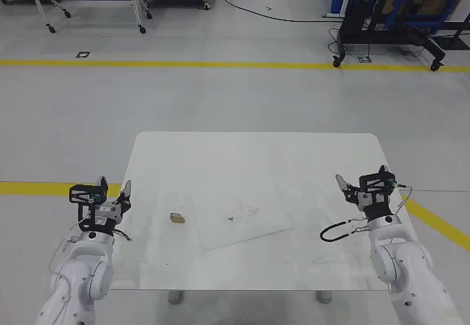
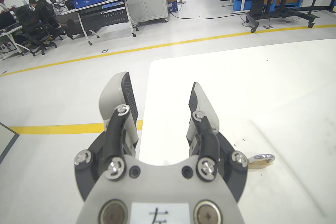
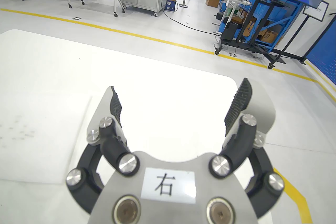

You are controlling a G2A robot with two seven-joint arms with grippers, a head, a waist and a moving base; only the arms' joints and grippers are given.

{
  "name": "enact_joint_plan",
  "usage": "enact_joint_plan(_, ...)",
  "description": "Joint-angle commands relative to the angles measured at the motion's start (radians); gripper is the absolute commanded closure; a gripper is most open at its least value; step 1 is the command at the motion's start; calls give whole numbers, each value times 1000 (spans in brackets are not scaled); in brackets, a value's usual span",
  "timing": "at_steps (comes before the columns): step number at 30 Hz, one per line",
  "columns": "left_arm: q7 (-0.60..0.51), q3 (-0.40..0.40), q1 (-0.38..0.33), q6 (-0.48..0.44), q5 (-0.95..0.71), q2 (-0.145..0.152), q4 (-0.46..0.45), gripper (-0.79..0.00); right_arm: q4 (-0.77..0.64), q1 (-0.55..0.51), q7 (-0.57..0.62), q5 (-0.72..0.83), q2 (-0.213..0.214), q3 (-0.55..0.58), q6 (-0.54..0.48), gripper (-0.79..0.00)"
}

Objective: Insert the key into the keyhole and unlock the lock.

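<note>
Hovering, both open: L gripper [image 1: 115, 185] partly, R gripper [image 1: 363, 179] wide; lock [image 1: 177, 217] nearer L.

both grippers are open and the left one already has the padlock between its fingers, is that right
Not quite. The left gripper holds nothing: the padlock lies on the table, apart from that gripper, as the top view shows. The rest stands: both are open, the right gripper too.
</note>
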Motion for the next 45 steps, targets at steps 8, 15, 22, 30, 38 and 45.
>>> enact_joint_plan(8,0,0,0,0,0,0,0,-785,108,180,169,-63,-15,-219,-166,-785)
enact_joint_plan(15,0,0,0,0,0,0,0,-785,262,325,154,-37,-27,-371,-451,-785)
enact_joint_plan(22,0,0,0,0,0,0,0,-785,436,484,134,-22,-44,-527,-804,-785)
enact_joint_plan(30,0,0,0,0,0,0,0,-785,629,639,69,-80,-87,-689,-864,-600)
enact_joint_plan(38,0,0,0,0,0,0,0,-785,712,719,36,-112,-123,-778,-809,-372)
enact_joint_plan(45,0,0,0,0,0,0,0,-785,740,748,18,-135,-138,-816,-789,0)
